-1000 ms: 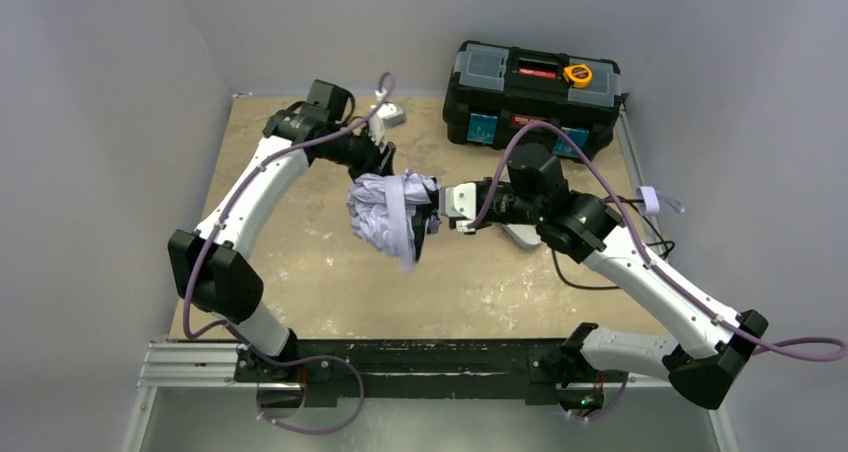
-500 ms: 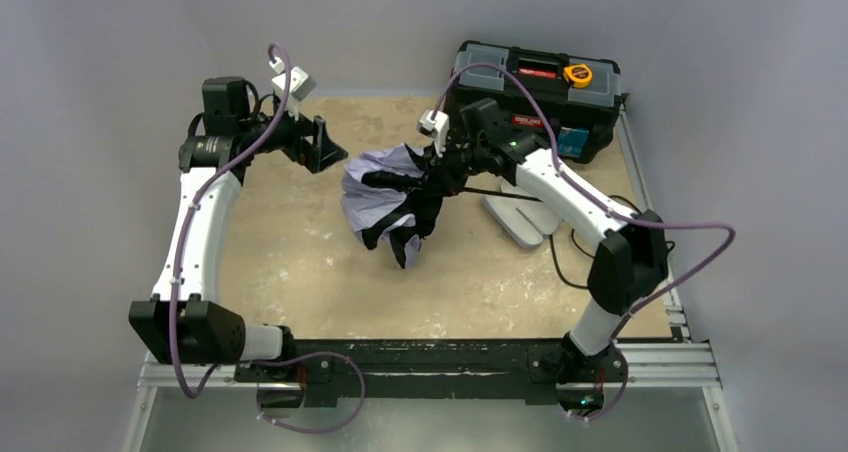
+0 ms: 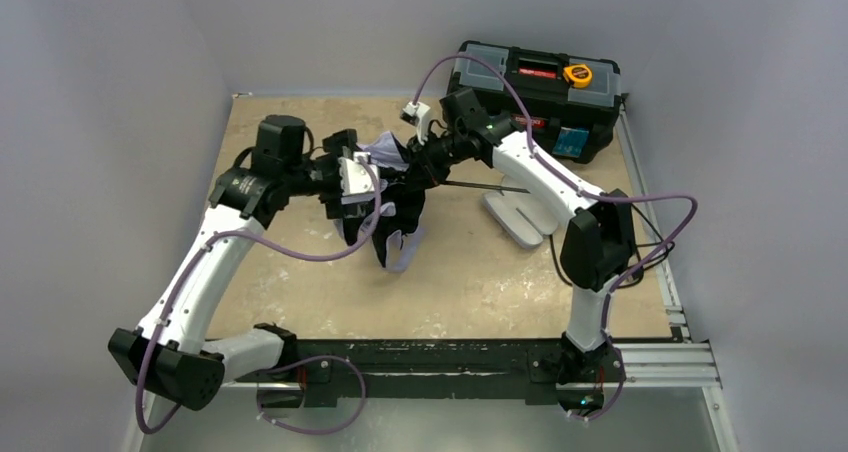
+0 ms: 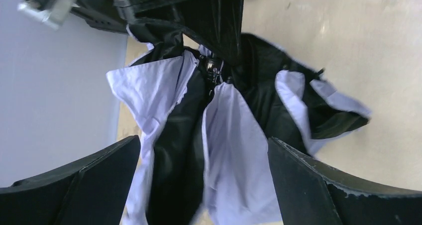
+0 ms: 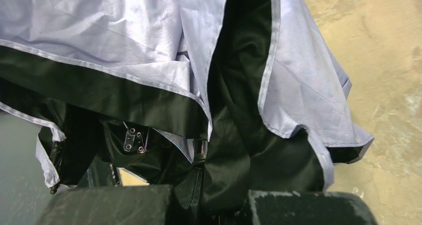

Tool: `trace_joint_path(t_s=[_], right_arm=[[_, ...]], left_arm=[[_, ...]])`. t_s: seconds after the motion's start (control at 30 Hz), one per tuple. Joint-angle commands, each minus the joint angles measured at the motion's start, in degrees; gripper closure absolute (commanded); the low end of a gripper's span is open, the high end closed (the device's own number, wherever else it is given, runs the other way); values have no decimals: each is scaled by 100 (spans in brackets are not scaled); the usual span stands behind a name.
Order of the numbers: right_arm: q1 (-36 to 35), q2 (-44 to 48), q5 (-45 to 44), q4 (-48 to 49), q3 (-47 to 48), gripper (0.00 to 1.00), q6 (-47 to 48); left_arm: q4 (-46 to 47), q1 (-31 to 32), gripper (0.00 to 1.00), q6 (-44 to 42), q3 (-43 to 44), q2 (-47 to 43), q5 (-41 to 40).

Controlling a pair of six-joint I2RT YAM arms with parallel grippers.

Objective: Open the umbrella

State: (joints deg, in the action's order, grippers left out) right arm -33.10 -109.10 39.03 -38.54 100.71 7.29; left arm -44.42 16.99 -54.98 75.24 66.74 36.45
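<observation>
**Half-folded umbrella clamped by the right gripper, left gripper spread wide in front of it**

The left gripper [image 4: 203, 145] is seen with its 2 dark fingers [image 4: 74, 185] set far apart at the lower corners of the left wrist view, and nothing is pinched between them. The umbrella [image 4: 229, 150] is framed in the gap beyond them. It is a loose bundle of pale lavender-white and black folds that fans out from a small metal joint near the upper centre of that frame.

The right gripper [image 5: 209, 205] is seen along the bottom edge of the right wrist view, drawn in on the umbrella. Black fabric is bunched between its 2 blocky fingers [image 5: 303, 207], and the lavender panels are spread across the upper part of that frame.

In the top view, both grippers are found at the upper centre of the frame, the left one just left of the bundle and the right one at its upper right. The fabric is draped downward from there. Whether its lowest fold touches the tan table [image 3: 300, 262] cannot be told. A thin dark shaft [image 3: 490, 186] is seen running out of the bundle toward the right.

A pale lavender oval case [image 3: 520, 220] lies just below the far end of the shaft. A black toolbox [image 3: 535, 102] stands at the upper right of the table, and 1 yellow tape measure [image 3: 577, 73] rests on its lid.
</observation>
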Motion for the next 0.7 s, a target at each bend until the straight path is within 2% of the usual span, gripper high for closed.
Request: trace_joint_path(t_s=[0.0, 0.17, 0.27, 0.3, 0.33, 0.4, 0.47, 0.5, 0.63, 0.67], right_arm=[[-278, 554, 543, -199, 240, 100, 463], [-390, 1008, 683, -53, -69, 100, 659], [-394, 1168, 699, -33, -86, 100, 901], [-397, 1205, 690, -54, -60, 100, 978], [-397, 1229, 682, -67, -28, 100, 1007], [-393, 1246, 690, -154, 162, 97, 1079], [-384, 1258, 665, -145, 390, 81, 1042], [-375, 1271, 538, -134, 529, 69, 990], [-152, 1422, 100, 502, 1023, 25, 324], [-41, 1486, 38, 787, 1129, 19, 35]], left_arm=[[246, 396, 0, -1415, -285, 292, -1058], [446, 630, 0, -1865, -621, 450, -1467], [529, 812, 7, -2155, -841, 580, -1857], [611, 856, 16, -2140, -886, 630, -1995], [609, 878, 37, -2081, -871, 677, -2045], [550, 882, 66, -1850, -745, 760, -2080], [382, 885, 92, -1701, -593, 824, -2108], [332, 880, 100, -1615, -554, 847, -2117], [292, 773, 100, -1297, -569, 845, -1934], [311, 721, 100, -1173, -556, 864, -1851]])
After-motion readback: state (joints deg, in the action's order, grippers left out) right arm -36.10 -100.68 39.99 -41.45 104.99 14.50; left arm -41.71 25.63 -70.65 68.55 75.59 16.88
